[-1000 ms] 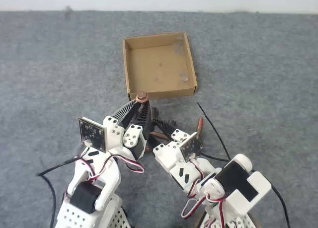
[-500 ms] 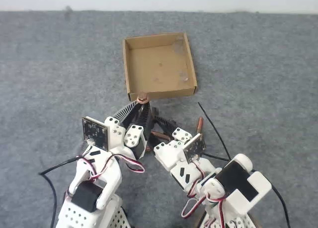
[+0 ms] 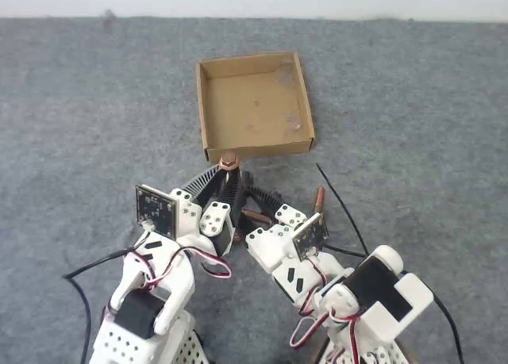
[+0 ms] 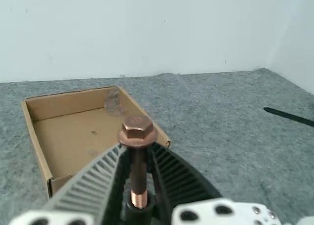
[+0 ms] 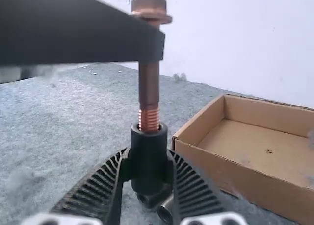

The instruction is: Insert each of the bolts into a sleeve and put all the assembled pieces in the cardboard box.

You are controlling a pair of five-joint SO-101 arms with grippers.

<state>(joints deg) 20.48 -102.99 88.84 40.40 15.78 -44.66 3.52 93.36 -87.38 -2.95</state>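
A copper bolt (image 3: 228, 159) with a hex head stands upright just in front of the cardboard box (image 3: 258, 151). My left gripper (image 3: 228, 172) is shut on its shank, seen close in the left wrist view as bolt (image 4: 137, 137) between ribbed black fingers (image 4: 100, 173). In the right wrist view my right gripper (image 5: 148, 163) is shut on a black sleeve (image 5: 148, 149), held upright. The bolt's (image 5: 149, 83) threaded end sits in the sleeve's top opening. The left arm's dark finger (image 5: 73, 31) crosses above. The open box (image 5: 245, 183) lies just behind.
A loose copper bolt (image 3: 320, 199) lies on the grey carpet to the right of the grippers, and another brown piece (image 3: 254, 216) lies between the arms. A black cable (image 3: 341, 205) runs past the right arm. The box (image 4: 37, 137) is empty inside.
The left arm has lowered a little and the bolt has come down. The right arm has barely shifted.
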